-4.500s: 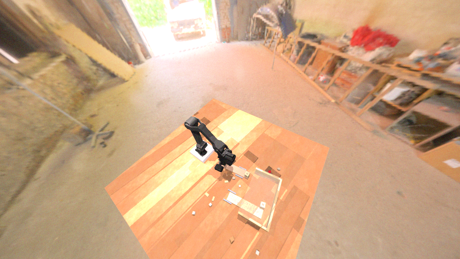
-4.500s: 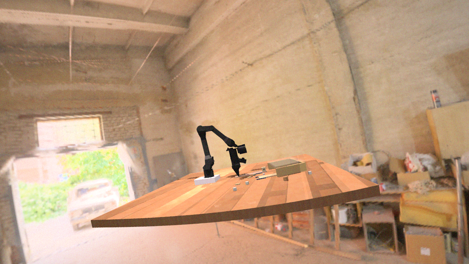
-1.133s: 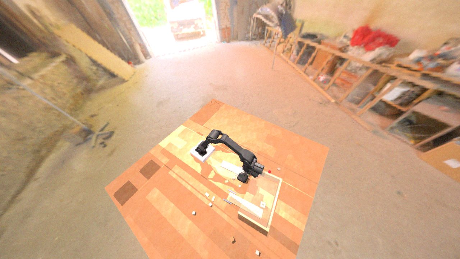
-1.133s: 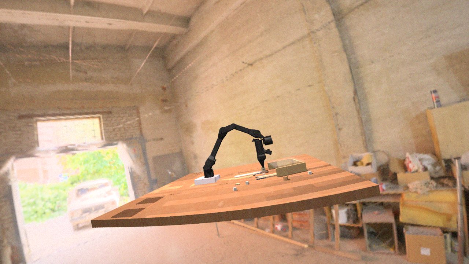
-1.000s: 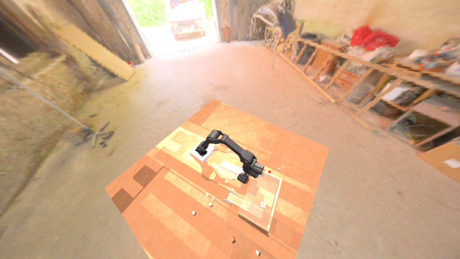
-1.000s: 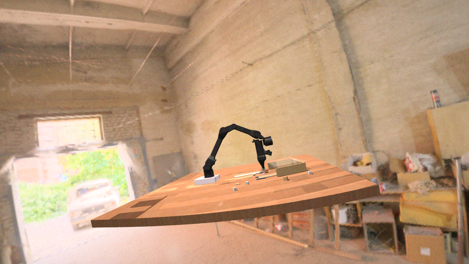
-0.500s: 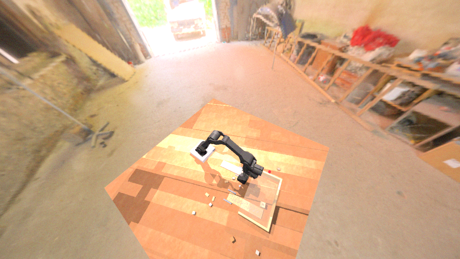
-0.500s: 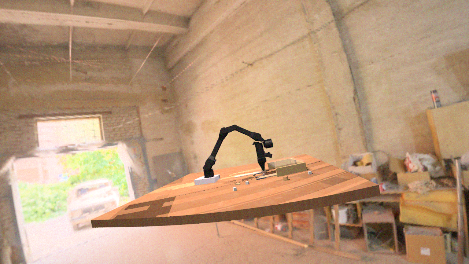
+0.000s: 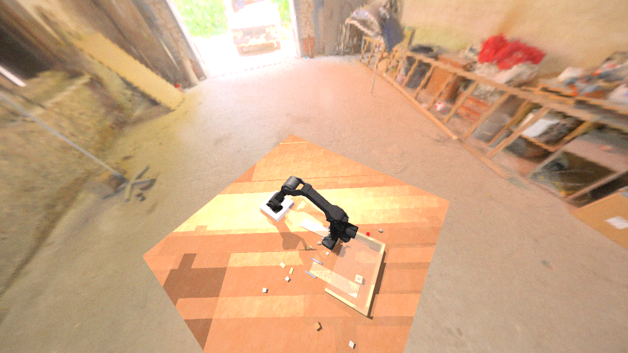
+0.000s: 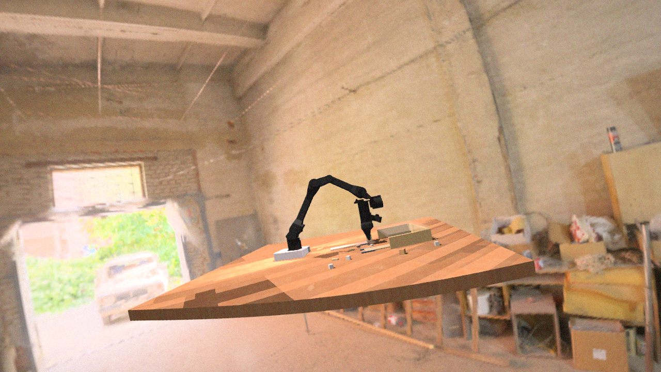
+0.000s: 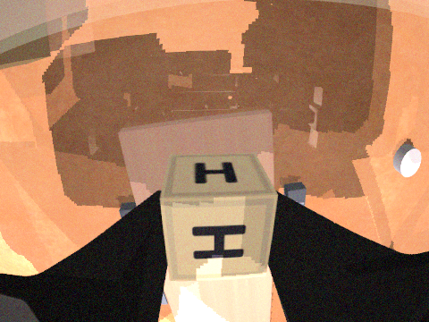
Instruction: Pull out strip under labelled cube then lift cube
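A pale cube (image 11: 219, 243) marked H on its faces is between the two black fingers of my gripper (image 11: 214, 200) (image 10: 369, 238), which is shut on it. A pale strip (image 11: 201, 139) (image 9: 312, 226) (image 10: 344, 247) runs under the held cube and shows beyond it and in front of it; whether cube and strip touch is hard to tell. In the top view the arm hides the held cube. A second cube (image 9: 359, 278) marked H sits in the tray (image 9: 377, 272) (image 10: 410, 238), by the far end of another strip (image 9: 334, 280).
Grey-blue guide bars flank both strips, such as this bar (image 9: 311, 272) and this short bar end (image 11: 295, 193). A white disc (image 11: 407, 160) lies to the right in the wrist view. Small blocks are scattered about, such as a white one (image 9: 264, 289) and a brown one (image 9: 317, 326).
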Controlling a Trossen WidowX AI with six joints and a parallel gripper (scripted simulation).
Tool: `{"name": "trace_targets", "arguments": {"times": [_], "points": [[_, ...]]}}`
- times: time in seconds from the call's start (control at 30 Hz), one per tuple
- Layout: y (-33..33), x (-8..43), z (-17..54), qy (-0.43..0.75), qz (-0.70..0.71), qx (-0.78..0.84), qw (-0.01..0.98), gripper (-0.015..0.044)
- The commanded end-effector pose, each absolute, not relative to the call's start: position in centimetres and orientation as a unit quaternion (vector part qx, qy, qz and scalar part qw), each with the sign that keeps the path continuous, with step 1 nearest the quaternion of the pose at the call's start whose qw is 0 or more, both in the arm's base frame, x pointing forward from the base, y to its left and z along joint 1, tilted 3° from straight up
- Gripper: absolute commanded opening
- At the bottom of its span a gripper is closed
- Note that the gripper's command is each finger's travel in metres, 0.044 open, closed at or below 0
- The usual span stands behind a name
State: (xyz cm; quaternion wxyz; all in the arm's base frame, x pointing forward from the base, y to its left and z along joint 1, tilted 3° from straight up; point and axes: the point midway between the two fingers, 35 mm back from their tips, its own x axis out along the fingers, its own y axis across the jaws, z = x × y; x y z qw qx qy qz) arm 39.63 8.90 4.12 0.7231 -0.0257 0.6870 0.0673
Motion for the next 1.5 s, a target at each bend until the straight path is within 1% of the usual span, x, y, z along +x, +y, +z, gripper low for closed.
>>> {"name": "trace_targets", "arguments": {"times": [0.0, 0.33, 0.47, 0.9, 1.03, 1.23, 1.47], "points": [[8.5, 38.3, 5.5, 0.684, 0.068, -0.025, 0.726, 0.0000], [7.6, 34.7, 7.5, 0.685, 0.066, -0.025, 0.725, 0.0000], [7.5, 34.4, 7.5, 0.685, 0.066, -0.025, 0.725, 0.0000], [6.5, 29.8, 7.1, 0.687, 0.066, -0.025, 0.723, 0.0000], [6.4, 29.5, 7.5, 0.687, 0.066, -0.025, 0.723, 0.0000], [6.2, 29.4, 10.6, 0.687, 0.066, -0.025, 0.723, 0.0000], [6.2, 29.4, 10.7, 0.687, 0.066, -0.025, 0.723, 0.0000]]}}
